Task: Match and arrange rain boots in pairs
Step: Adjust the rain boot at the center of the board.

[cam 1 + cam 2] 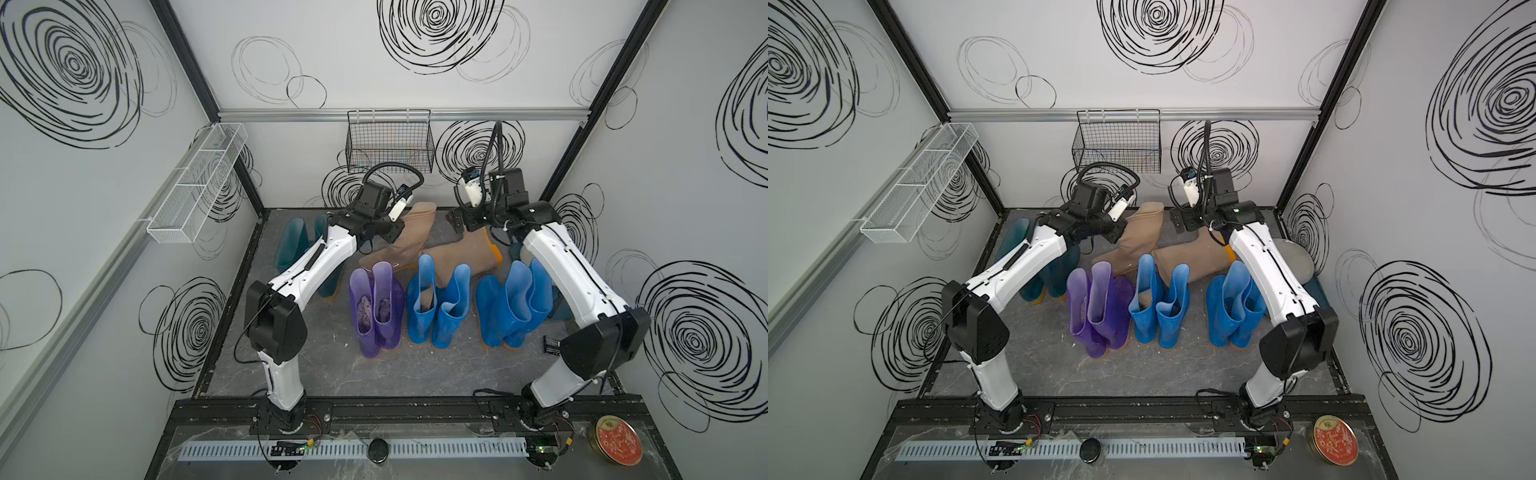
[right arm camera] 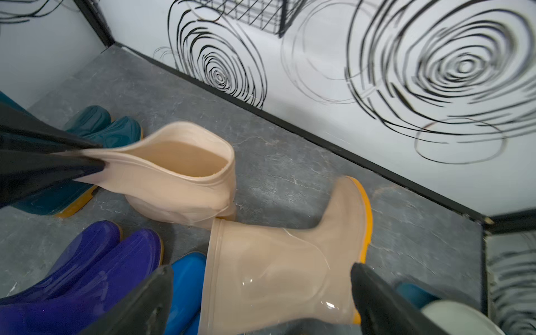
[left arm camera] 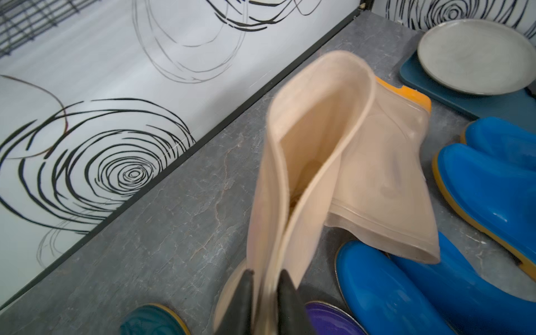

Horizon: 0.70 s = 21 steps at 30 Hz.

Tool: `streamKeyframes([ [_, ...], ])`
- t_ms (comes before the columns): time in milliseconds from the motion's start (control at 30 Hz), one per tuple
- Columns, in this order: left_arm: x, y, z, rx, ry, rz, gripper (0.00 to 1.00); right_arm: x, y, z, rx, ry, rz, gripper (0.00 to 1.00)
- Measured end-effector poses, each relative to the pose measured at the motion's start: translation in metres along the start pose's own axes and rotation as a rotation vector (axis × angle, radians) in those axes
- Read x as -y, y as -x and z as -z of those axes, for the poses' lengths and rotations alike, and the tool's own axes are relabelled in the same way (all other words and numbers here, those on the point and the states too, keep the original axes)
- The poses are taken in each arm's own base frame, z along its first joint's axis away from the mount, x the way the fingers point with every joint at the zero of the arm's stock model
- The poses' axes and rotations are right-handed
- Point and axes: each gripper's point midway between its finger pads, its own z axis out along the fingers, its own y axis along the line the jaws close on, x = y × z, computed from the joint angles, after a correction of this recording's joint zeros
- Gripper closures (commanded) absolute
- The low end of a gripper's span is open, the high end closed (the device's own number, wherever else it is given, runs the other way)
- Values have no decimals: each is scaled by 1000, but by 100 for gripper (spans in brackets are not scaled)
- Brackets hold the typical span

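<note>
My left tool [image 3: 268,293] pinches the shaft rim of one tan boot [image 3: 313,139], tilted near the back of the surface [image 3: 174,232], while my right tool [image 2: 261,268] hangs spread wide over the other tan boot [image 2: 290,255] — lying on its side just beside it, behind the standing purple pair [image 1: 376,307] and blue pairs [image 1: 436,316].

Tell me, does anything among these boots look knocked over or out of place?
Yes: the fallen tan boot lies on its side behind the upright blue boots, and the leaning tan boot tilts, its rim pinched by the left gripper.
</note>
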Motion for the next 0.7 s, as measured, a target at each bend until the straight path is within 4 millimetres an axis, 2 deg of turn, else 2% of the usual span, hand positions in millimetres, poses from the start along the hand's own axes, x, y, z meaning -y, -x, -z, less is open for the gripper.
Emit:
streamKeyframes([
  [100,2,4,0,-1,-10,5,100,-6,0,-16,23,48,63,3],
  [200,6,3,1,-12,-12,-6,100,-6,6,-18,89,87,117,3],
  [300,11,5,2,-13,-9,-31,100,5,10,-19,168,116,145,4],
  [500,16,13,10,-3,-6,-78,100,23,5,-25,259,176,192,7],
  [700,16,25,19,22,-4,-113,100,4,25,-24,379,333,277,7],
])
